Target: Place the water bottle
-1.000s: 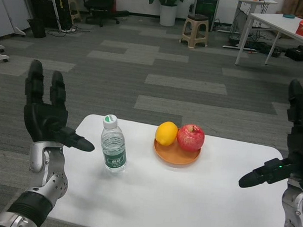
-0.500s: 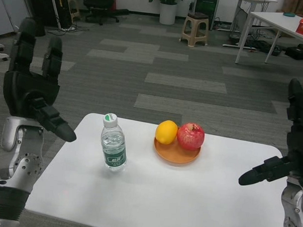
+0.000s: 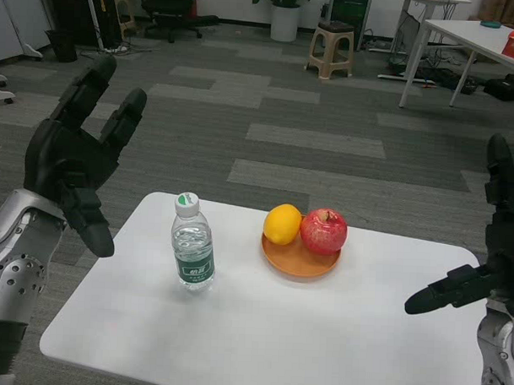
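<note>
White table [image 3: 261,328] bearing upright water bottle [image 3: 193,243], grey carpet-tiled floor [image 3: 268,125], left robot hand [image 3: 72,165] and right robot hand [image 3: 487,251] both released, empty.

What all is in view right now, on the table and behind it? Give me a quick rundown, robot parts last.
water bottle: 1, clear with green label and white cap, upright on the table's left part, untouched
plate: 1, orange-brown, table's far middle
lemon: 1, yellow, on the plate's left side
apple: 1, red, on the plate, right of the lemon
table: 1, white, foreground
stool: 1, beige, far floor
potted plant: 1, white pot, back wall
left hand: 1, black, raised left of the bottle, fingers spread, empty
right hand: 1, black, right edge, empty
</note>
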Available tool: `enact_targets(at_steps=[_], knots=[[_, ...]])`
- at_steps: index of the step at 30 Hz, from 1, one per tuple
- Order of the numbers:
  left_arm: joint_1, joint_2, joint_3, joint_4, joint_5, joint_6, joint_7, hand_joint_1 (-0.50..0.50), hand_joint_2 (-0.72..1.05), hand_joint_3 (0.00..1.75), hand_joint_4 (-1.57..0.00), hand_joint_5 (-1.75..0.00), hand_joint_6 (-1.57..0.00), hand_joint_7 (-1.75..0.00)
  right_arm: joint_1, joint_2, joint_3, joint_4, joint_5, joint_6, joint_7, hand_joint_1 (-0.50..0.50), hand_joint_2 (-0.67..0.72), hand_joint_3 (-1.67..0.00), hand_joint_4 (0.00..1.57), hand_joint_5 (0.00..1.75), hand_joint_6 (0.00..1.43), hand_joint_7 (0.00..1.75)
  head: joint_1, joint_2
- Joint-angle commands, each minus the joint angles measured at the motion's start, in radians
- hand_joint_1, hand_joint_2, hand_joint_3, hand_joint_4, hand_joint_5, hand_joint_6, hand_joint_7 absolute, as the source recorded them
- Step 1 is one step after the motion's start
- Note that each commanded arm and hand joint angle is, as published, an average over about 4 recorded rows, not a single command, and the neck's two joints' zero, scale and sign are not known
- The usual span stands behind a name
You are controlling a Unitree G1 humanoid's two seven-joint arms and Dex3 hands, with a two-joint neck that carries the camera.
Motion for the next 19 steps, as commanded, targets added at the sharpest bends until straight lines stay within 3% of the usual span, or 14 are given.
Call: enact_targets(at_steps=[1,19], knots=[[-0.012,0.008,0.004,-0.007,0.011,0.008,-0.006,-0.5,-0.55,0.09,0.0,0.0,0.0,-0.14,-0.023,-0.009,0.001,0.005,0.008,-0.005,-0.004,-0.25,0.72,0.0,0.0,0.0,0.0,0.0,-0.006,0.008],[-0.024,-0.003,-0.01,-0.004,0.013,0.006,-0.009,-0.5,-0.55,0.09,0.0,0.0,0.0,-0.14,-0.025,-0.011,0.005,0.0,0.008,-0.004,-0.003,-0.25,0.72,0.0,0.0,0.0,0.0,0.0,-0.017,0.021]])
